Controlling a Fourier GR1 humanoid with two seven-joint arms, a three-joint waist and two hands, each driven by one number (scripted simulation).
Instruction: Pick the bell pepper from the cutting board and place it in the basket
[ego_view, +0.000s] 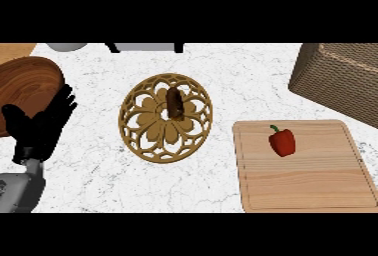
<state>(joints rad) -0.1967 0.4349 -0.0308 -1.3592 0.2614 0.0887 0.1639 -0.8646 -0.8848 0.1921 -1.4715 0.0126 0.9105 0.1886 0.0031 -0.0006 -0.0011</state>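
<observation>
A red bell pepper (282, 141) with a green stem lies on the wooden cutting board (303, 185) at the lower right. The woven basket (339, 80) stands behind the board at the upper right edge. My left hand (40, 125) shows at the left, open with fingers up, far from the pepper. My right hand does not show in the head view.
A round ornate wooden trivet (148, 145) lies in the middle with a small dark brown object (175, 101) on it. A brown wooden bowl (26, 82) sits at the far left behind my left hand. White and dark items (148, 47) stand at the back edge.
</observation>
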